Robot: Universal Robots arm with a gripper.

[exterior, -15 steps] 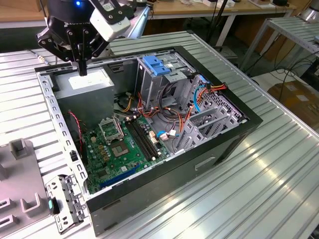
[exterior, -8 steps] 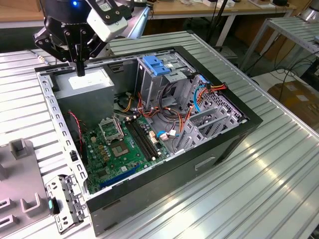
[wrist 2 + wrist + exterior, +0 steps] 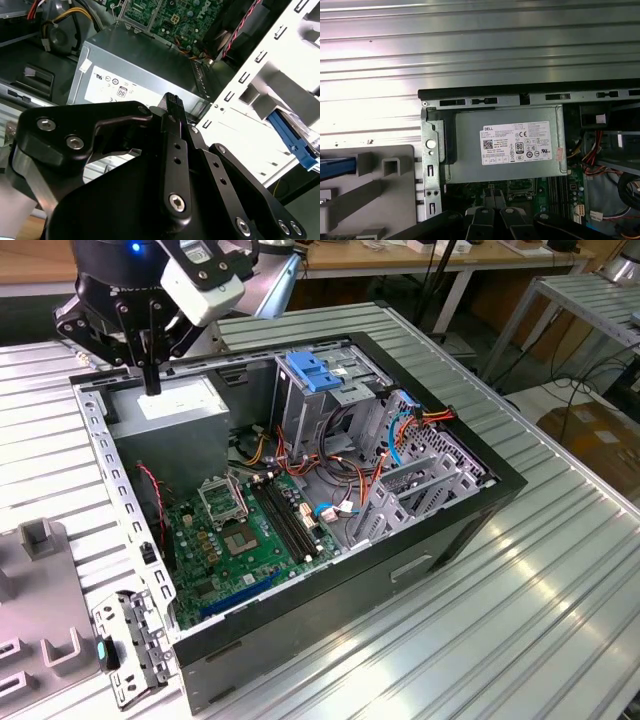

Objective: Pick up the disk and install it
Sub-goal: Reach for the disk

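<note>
My gripper (image 3: 150, 385) hangs over the back left corner of the open computer case (image 3: 480, 495), just above the grey power supply box (image 3: 165, 410). Its black fingers (image 3: 172, 102) are pressed together, shut with nothing between them. In the second wrist view the fingertips (image 3: 495, 196) point down at the power supply's white sticker (image 3: 517, 144). Of the disk I see just a blue side rail (image 3: 292, 140) with a sliver of silver beside it. It rests on the grey fixture (image 3: 380, 190) outside the case, apart from the gripper. The same blue rail (image 3: 337, 167) shows in the first wrist view.
A light-blue slotted bracket (image 3: 315, 370) sits on top of the drive cage (image 3: 330, 405). The green motherboard (image 3: 245, 530) lies on the case floor, with red, orange and blue cables (image 3: 400, 430) at the exterior view's right. The case stands on a ribbed metal table (image 3: 500, 620).
</note>
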